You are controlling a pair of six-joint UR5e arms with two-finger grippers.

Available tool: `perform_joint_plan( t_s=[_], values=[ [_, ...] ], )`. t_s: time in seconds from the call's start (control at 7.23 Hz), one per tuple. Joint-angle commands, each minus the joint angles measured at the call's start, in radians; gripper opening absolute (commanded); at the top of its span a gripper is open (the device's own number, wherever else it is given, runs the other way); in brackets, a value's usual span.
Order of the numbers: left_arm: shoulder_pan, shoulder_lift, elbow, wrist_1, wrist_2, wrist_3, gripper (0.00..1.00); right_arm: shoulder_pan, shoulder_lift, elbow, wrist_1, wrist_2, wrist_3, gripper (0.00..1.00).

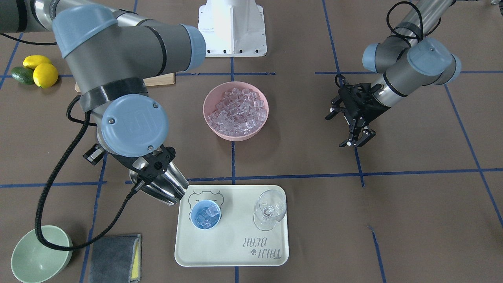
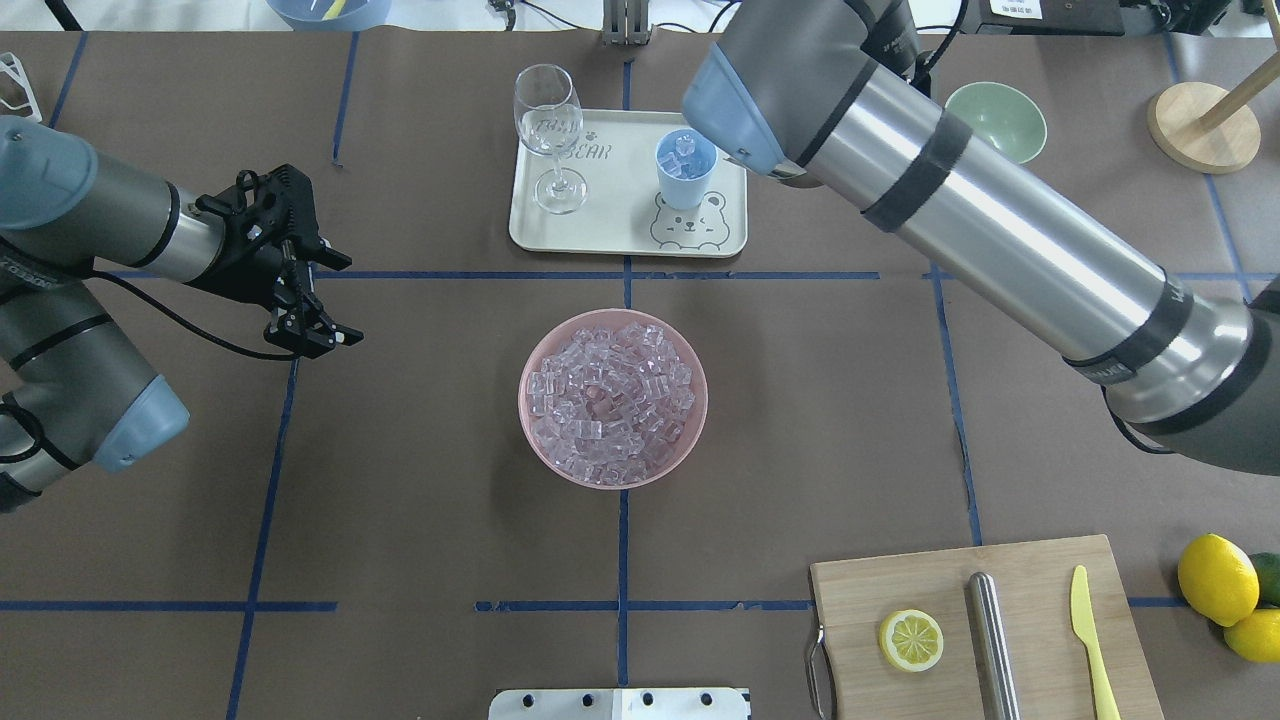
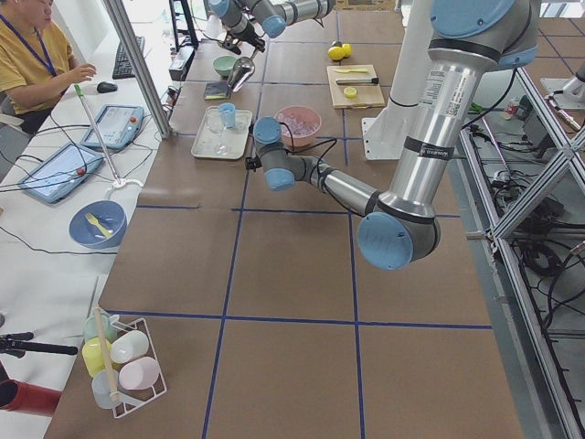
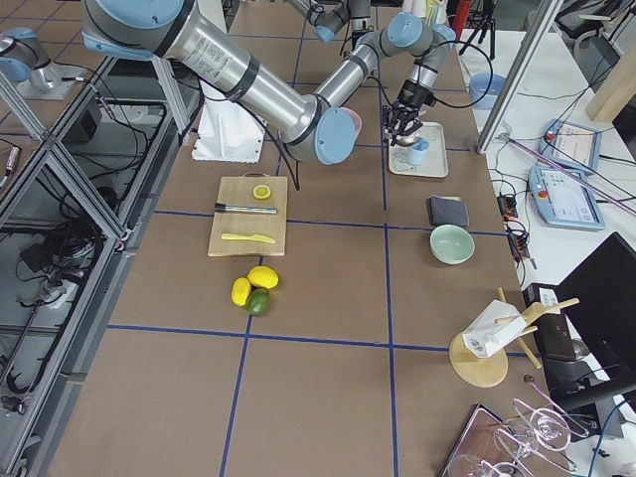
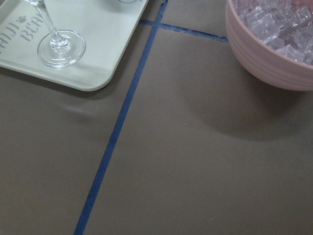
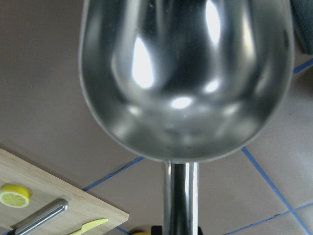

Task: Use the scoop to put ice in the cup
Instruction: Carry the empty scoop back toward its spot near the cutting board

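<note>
The scoop (image 6: 186, 83) runs off the top of the right wrist picture, from above the big right arm (image 2: 960, 190) hides it fully, and the left wrist picture shows only the stem and foot of the glass (image 5: 59, 48) and one side of the pink bowl (image 5: 264, 54).

**Brown worktop, blue grid, pastel ware**

The worktop (image 1: 412, 220) is dull brown, crossed by blue tape lines. At centre, a pink bowl (image 1: 235, 136) holds clear, glassy ice (image 1: 237, 110). Below it, a cream tray (image 1: 232, 251) bears a grey bear outline and grey lettering, and carries a light-blue cup (image 2: 686, 190) and a clear glass (image 1: 269, 210). The scoop (image 1: 165, 186) is mirror-bright steel. Lower left are a pale-green bowl (image 1: 39, 257) and a grey cloth (image 1: 112, 257) edged yellow. Upper left are yellow lemons (image 1: 45, 74). The arms (image 1: 118, 51) are grey with pale-blue caps.
</note>
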Motion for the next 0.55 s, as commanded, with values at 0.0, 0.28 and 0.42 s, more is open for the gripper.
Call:
perform_joint_plan(
  t_s=[0.0,0.28,0.42],
  values=[
    [0.000,0.000,-0.001,0.000,-0.001,0.002,1.00,0.027,-0.217,0.290,0.028,0.061,0.086,0.00],
    [0.000,0.000,-0.001,0.002,0.000,0.001,1.00,0.027,-0.475,0.496,0.205,0.168,0.259,0.00],
    [0.000,0.001,-0.001,0.002,0.000,0.001,1.00,0.030,-0.594,0.552,0.286,0.251,0.340,0.00]
  ],
)
